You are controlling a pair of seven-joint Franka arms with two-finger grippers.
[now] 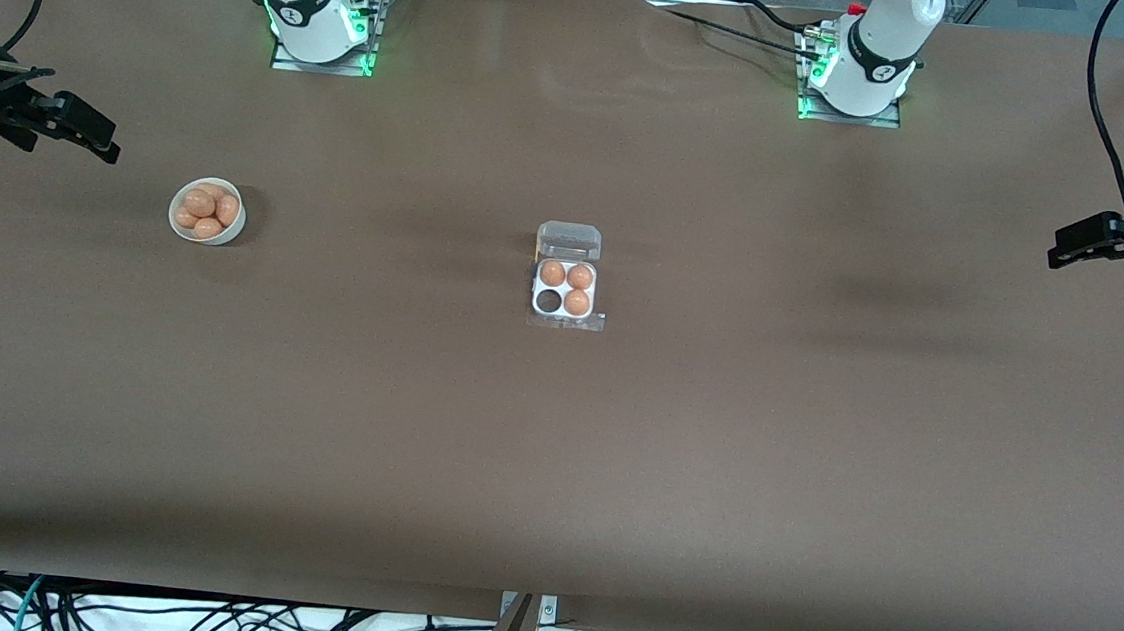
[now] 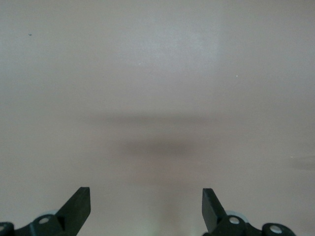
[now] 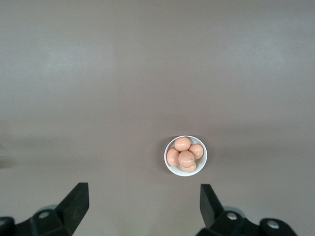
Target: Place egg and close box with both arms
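Both hands (image 2: pixel 146 209) (image 3: pixel 144 206) cut off (fingers spread).

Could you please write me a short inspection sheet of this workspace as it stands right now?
Surface: brown table, bare apart from two items.
Job's things: box mid-table, lid open, three eggs in it, one cell empty; white bowl of eggs toward the right arm's end.
Clutter: nothing seen.
Grippers: left gripper open over bare table; right gripper open, with the bowl in its wrist view; both empty.
Cables: bundles along the table's near edge and by the arm bases.
Surroundings: metal framing at the table's corners.
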